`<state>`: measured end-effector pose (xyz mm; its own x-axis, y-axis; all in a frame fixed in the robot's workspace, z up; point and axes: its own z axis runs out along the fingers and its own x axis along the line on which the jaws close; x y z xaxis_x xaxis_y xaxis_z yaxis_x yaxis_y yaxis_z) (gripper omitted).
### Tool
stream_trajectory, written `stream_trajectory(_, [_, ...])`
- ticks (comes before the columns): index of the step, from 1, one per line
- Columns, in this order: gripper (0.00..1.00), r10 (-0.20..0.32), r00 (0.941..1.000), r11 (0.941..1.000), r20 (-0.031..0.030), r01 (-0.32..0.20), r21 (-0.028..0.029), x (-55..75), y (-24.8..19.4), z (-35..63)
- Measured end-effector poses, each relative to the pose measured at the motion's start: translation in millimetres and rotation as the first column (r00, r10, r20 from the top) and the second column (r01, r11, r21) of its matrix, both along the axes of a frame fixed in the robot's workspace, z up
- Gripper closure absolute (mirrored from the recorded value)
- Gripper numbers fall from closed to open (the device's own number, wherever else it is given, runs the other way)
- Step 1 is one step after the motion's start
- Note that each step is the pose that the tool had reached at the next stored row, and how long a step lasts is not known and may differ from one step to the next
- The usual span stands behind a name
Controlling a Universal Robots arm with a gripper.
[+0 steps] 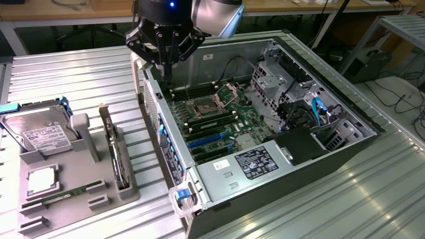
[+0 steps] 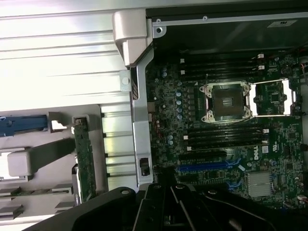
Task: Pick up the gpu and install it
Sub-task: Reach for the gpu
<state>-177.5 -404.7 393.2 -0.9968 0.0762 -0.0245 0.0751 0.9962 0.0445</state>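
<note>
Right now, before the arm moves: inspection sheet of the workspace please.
Surface: ribbed silver metal table carrying an open black computer case and a grey moulded holder tray.
Job's things: thin dark gpu card with silver bracket stands on edge in the tray, untouched; blue motherboard slots vacant.
Clutter: silver hard drive with white label and slim green memory stick, both in the tray.
Grippers: black gripper holds nothing, above the case wall nearest the tray.
Cables: blue cables inside the case; dark cables on the floor.
Surroundings: wooden bench behind.
</note>
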Motion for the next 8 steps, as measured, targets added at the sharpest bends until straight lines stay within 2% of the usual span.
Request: stream_trajectory(8, [0.89,0.0,1.0,1.0,0.0,0.0,-0.0001,-7.6,-2.0,0.0])
